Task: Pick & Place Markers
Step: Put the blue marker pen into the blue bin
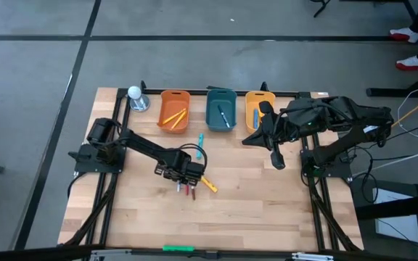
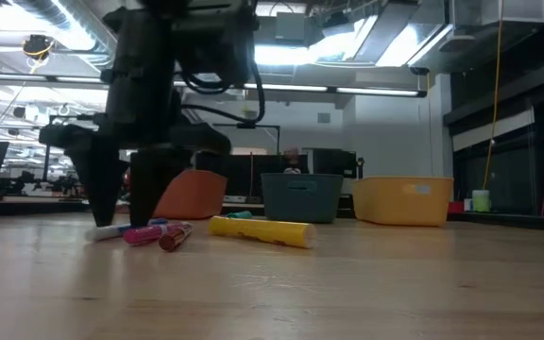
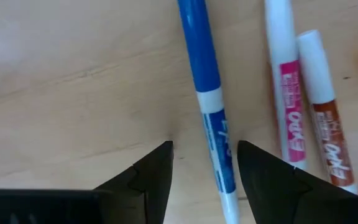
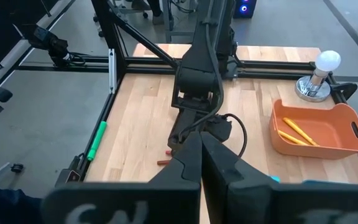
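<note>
Left pincer point(image 1: 188, 187) sits low over a marker cluster at bench point(image 1: 252, 217) centre, high view; right pincer point(image 1: 278, 162) hangs clear of the bench near the yellow bin point(image 1: 259, 109), fingers pressed together. More markers lie in the orange bin point(image 1: 173, 110) and teal bin point(image 1: 220, 107); one teal marker point(image 1: 200, 138) is loose in front of them. Low view: fingertips down at the bench among the markers, yellow marker point(image 2: 260, 230) just right of them. Left wrist view: jaws parted, straddling the blue marker point(image 3: 207, 93) without clamping it; pink marker point(image 3: 284, 81) and brown marker point(image 3: 325, 112) lie alongside.
</note>
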